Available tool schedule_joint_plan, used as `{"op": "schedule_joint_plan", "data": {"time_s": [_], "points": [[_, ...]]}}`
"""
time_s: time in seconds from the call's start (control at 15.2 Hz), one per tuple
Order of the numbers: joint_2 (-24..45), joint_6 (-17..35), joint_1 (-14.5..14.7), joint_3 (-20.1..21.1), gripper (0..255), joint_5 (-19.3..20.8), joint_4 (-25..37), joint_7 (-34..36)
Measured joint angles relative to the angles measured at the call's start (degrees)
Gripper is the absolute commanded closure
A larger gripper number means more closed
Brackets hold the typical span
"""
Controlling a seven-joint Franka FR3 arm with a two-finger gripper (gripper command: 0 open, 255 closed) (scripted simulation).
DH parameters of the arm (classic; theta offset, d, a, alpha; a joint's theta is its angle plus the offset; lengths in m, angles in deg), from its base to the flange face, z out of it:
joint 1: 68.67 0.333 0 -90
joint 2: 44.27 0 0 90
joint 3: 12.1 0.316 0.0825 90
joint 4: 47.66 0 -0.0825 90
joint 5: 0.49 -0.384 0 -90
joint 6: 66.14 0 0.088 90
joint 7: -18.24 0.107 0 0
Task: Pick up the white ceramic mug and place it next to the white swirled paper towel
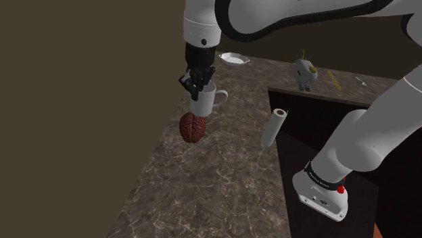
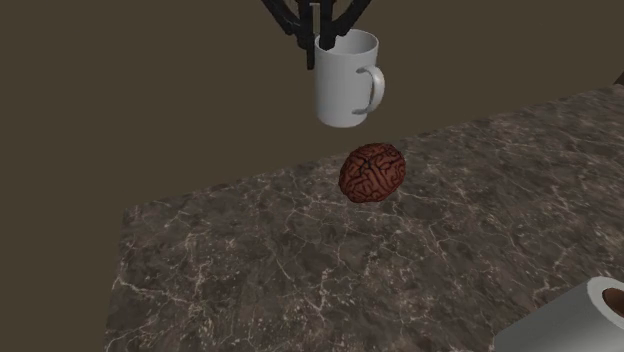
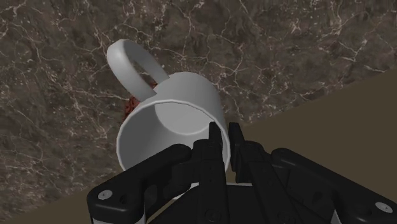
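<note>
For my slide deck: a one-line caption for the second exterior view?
Gripper holds a white mug by its rim, above a reddish brain-shaped object on the dark veined counter.

A dark veined marble counter [image 1: 203,182] under dim light; a plain brown wall [image 1: 81,67] behind it.

White Franka arm [image 1: 368,132] w/ dark joints, all-black two-finger gripper [image 1: 197,91].
Glossy rounded white shells, black bands btw segments; one black collar [image 1: 323,177] carries tiny white lettering, small red spot [image 1: 342,189] beside it on a white housing. Gripper body angular, matte black, w/ pale screw heads [image 3: 105,195] at its outer corners.
</note>
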Motion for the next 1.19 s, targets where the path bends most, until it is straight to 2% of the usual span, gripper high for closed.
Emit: {"op": "schedule_joint_plan", "data": {"time_s": [0.59, 1.19], "points": [[-12.4, 0.3, -3.1, -9.6, 255, -3.4, -12.3, -14.3], [-18.8, 0.0, -6.7, -19.2, 255, -1.7, -18.9, -27.1]]}}
